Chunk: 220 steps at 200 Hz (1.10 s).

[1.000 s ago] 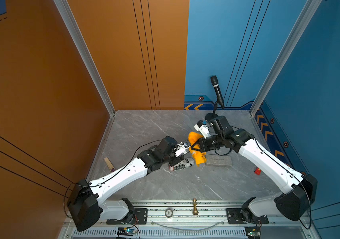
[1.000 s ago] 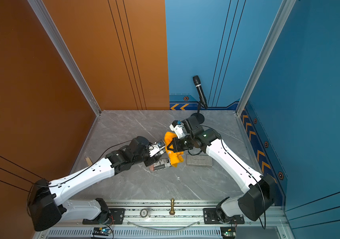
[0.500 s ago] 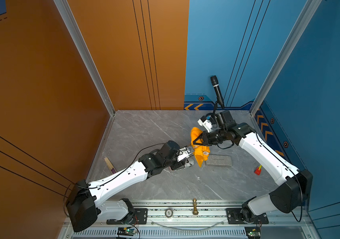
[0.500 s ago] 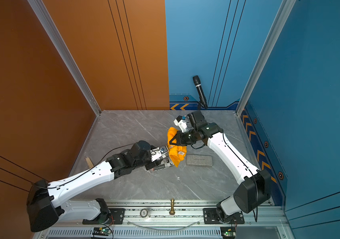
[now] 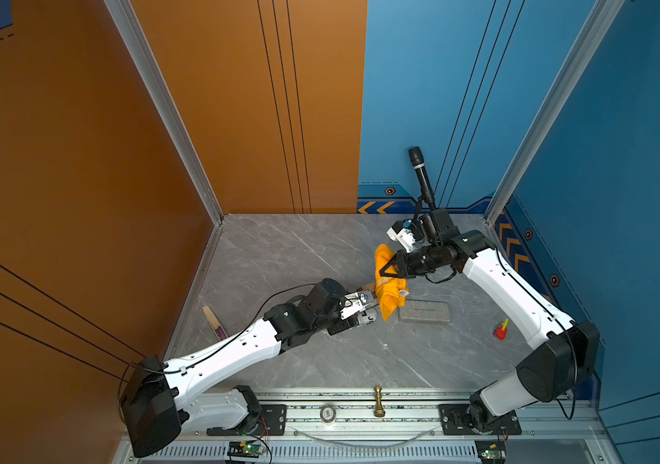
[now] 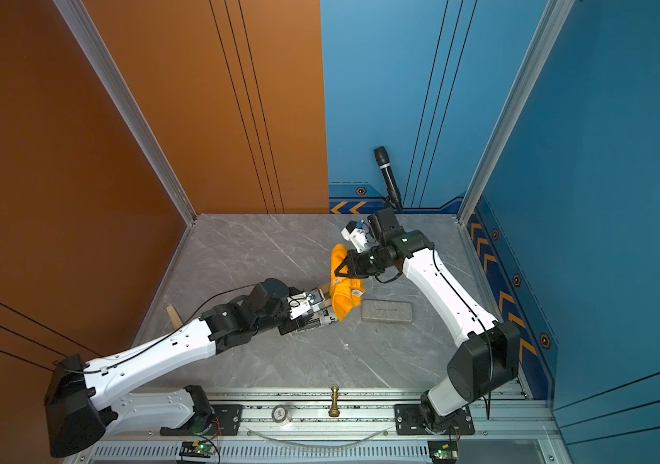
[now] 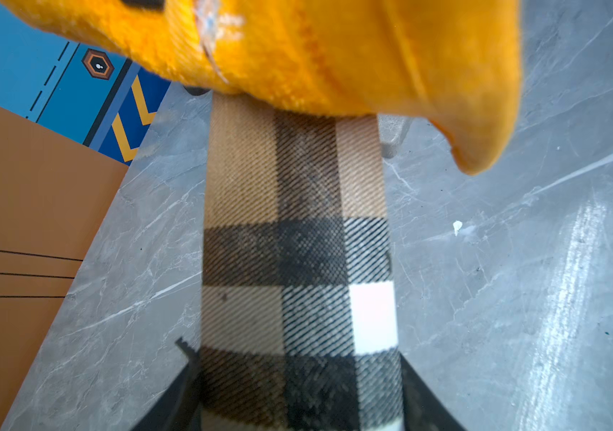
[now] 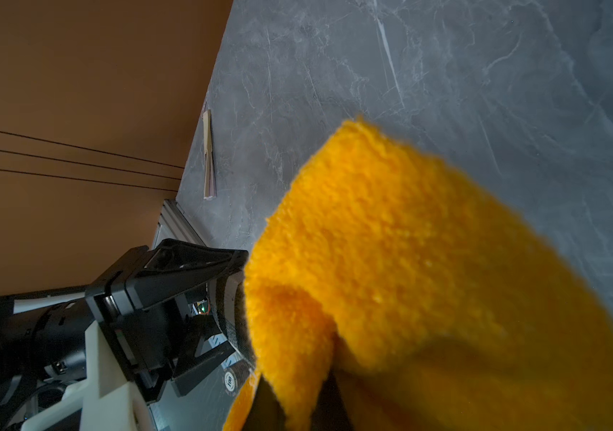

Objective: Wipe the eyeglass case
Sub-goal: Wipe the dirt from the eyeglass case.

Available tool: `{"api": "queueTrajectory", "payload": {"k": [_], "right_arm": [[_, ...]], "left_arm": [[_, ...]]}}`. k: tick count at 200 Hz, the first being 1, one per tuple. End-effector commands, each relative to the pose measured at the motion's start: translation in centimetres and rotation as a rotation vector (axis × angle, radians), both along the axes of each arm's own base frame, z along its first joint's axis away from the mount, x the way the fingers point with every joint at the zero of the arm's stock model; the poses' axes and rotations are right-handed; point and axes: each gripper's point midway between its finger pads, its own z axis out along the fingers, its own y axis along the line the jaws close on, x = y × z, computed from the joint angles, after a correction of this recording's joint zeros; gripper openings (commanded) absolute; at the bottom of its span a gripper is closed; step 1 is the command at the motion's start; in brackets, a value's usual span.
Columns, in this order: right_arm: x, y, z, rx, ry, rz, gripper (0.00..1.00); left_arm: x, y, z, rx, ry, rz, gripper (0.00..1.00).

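The eyeglass case (image 7: 294, 231) is a plaid tan, black and white tube. My left gripper (image 7: 297, 373) is shut on its near end, black fingers (image 7: 182, 380) pressing both sides. In both top views the case (image 5: 365, 320) (image 6: 320, 318) is held low over the table's middle. An orange cloth (image 5: 388, 291) (image 6: 342, 299) (image 7: 335, 56) drapes over the case's far end and hides it. My right gripper (image 5: 387, 270) (image 6: 343, 268) (image 8: 297, 406) is shut on the cloth (image 8: 409, 261) from the back right, above the case.
A grey flat block (image 5: 424, 311) lies just right of the cloth. A microphone (image 5: 420, 172) stands at the back wall. A small red object (image 5: 500, 330) sits at the right, a wooden stick (image 5: 214, 323) by the left wall. A chess piece (image 5: 378, 401) and tape roll (image 5: 327, 413) rest on the front rail.
My right gripper has drawn toward the back with the cloth, which now hangs longer over the case's end. The left gripper has shifted slightly toward the front with the case.
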Motion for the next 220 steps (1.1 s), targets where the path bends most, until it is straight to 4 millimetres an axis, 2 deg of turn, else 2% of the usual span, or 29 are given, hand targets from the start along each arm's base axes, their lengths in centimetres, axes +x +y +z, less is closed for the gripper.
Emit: {"api": "queueTrajectory", "payload": {"k": [1,12,20,40,57,79,93,104,115,132,171,181,197,220], "right_arm": [[-2.6,2.4,-0.4,-0.041,-0.016,0.095,0.00],[-3.3,3.9,-0.6,-0.010,-0.008,0.138,0.00],[-3.1,4.2,-0.9,-0.002,-0.001,0.142,0.00],[-0.8,2.8,-1.9,-0.028,0.013,0.097,0.00],[0.5,2.6,-1.7,-0.012,0.042,0.089,0.00],[-0.9,5.1,-1.9,-0.041,0.077,0.210,0.00],[-1.7,6.5,-3.0,-0.063,0.113,0.264,0.00],[-2.0,6.7,-4.1,-0.089,0.147,0.278,0.00],[-2.3,6.2,-5.4,-0.133,0.184,0.287,0.00],[-2.0,4.5,-5.8,-0.175,0.183,0.258,0.00],[0.0,-1.9,-5.3,-0.230,0.128,0.088,0.00],[0.6,-3.0,-4.8,-0.229,0.118,0.050,0.00],[1.3,-3.2,-3.2,-0.207,0.084,0.023,0.00],[2.4,-1.4,-0.1,-0.170,0.004,0.029,0.00]], "left_arm": [[1.1,-1.3,4.1,-0.165,-0.078,0.011,0.40],[1.1,-1.4,4.1,-0.171,-0.077,0.010,0.40],[1.1,-1.5,4.2,-0.174,-0.079,0.006,0.40],[0.9,-1.5,4.3,-0.161,-0.089,-0.004,0.40],[0.8,-1.4,4.2,-0.135,-0.103,-0.013,0.40],[0.9,-1.2,4.2,-0.089,-0.141,-0.014,0.39],[1.0,-1.1,4.3,-0.064,-0.170,-0.017,0.39],[1.2,-0.8,4.2,-0.028,-0.198,-0.011,0.39],[1.5,-0.4,4.3,-0.007,-0.211,0.006,0.38],[1.7,0.3,4.4,-0.025,-0.199,0.023,0.38],[1.8,1.2,4.6,-0.085,-0.169,0.048,0.38],[1.6,1.1,4.4,-0.079,-0.165,0.039,0.38],[1.5,0.9,4.2,-0.054,-0.173,0.025,0.38],[1.2,0.7,2.9,0.050,-0.194,-0.001,0.38]]}}
